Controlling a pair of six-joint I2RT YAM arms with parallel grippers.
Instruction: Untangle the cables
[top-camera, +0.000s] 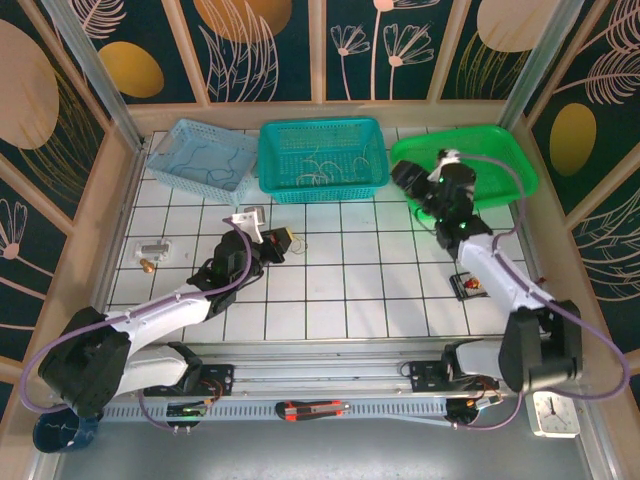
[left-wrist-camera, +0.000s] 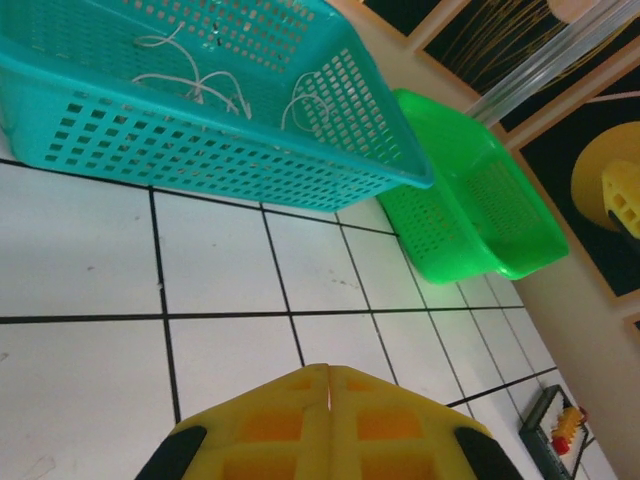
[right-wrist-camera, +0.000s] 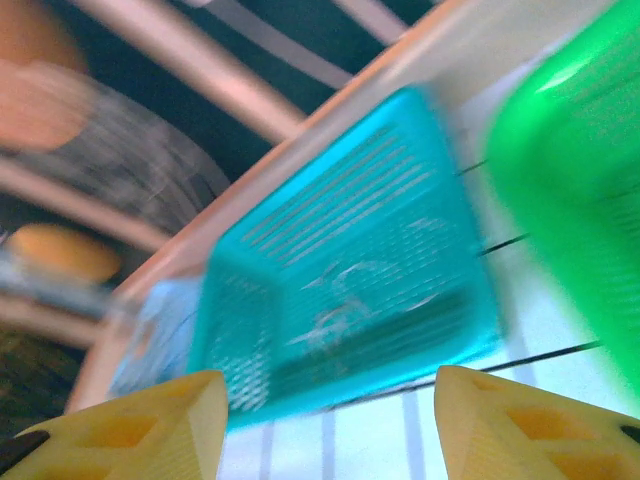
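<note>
Left gripper was clamped shut on a thin cable, bottom middle of its wrist view. Right gripper had fingers spread, holding nothing. Whitish cables sat in the teal basket, top centre.

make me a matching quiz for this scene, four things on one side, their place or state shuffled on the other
1 left gripper
2 right gripper
3 teal basket
4 green basket

a holds whitish cables
b jaws apart
c far right of the table
d jaws shut

Pairs: 1-d, 2-b, 3-a, 4-c
</note>
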